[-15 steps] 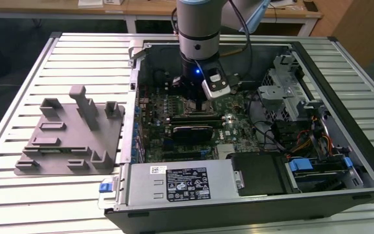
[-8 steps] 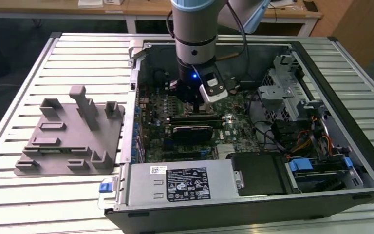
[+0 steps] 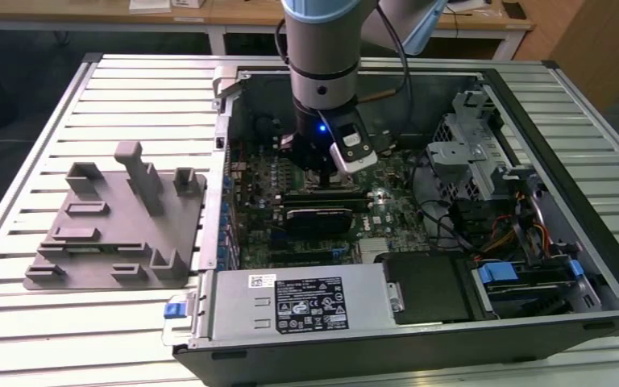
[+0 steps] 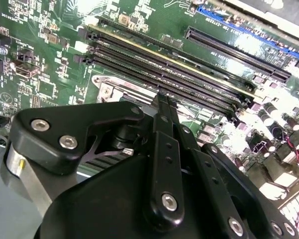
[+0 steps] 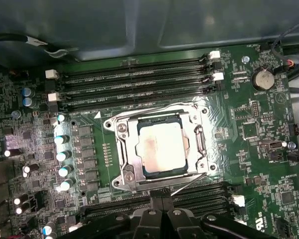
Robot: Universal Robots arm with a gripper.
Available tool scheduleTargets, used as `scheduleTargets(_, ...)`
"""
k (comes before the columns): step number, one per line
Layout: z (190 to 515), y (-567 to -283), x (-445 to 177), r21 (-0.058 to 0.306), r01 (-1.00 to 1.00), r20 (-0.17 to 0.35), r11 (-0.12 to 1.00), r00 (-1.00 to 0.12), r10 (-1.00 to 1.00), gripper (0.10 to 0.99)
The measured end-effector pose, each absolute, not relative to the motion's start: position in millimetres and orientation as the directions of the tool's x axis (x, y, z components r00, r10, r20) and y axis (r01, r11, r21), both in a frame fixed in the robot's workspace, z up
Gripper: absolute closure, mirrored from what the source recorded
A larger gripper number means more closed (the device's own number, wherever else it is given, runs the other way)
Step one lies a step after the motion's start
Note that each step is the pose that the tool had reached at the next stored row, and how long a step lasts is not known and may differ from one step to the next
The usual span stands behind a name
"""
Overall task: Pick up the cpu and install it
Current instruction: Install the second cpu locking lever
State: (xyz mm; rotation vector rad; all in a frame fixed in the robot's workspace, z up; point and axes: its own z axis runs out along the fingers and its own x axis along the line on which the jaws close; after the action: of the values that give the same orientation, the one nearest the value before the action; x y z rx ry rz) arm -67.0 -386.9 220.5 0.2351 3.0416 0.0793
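Observation:
The cpu [image 5: 160,148], a silver-topped square chip, lies flat inside the metal socket frame [image 5: 124,149] on the green motherboard [image 5: 253,149]. A thin wire lever [image 5: 189,185] sticks out at an angle beside the frame. My gripper [image 5: 161,200] hovers just off one edge of the socket, above the memory slots, fingers pressed together and holding nothing. In the second wrist view the black gripper [image 4: 161,98] linkage meets at a narrow tip over the board. In the exterior view the gripper [image 3: 315,165] reaches down into the open computer case [image 3: 567,266].
A grey plastic fixture [image 3: 116,234] lies on the slatted table at the exterior view's left. Inside the case sit a power supply [image 3: 299,302], a drive cage [image 3: 482,153] and cables [image 3: 514,234]. Memory slots [image 5: 134,84] flank the socket; capacitors [image 5: 63,154] stand beside it.

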Motion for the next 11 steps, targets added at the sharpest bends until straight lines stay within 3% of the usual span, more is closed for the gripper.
scheduleTargets(6, 218.4, -394.9, -69.7, 0.119, 0.151, -0.076, 0.981, -0.984, 0.161, 0.980)
scheduleTargets(11, 214.4, -401.8, -73.5, 0.148, 0.150, -0.071, 0.977, -0.984, 0.162, 0.980)
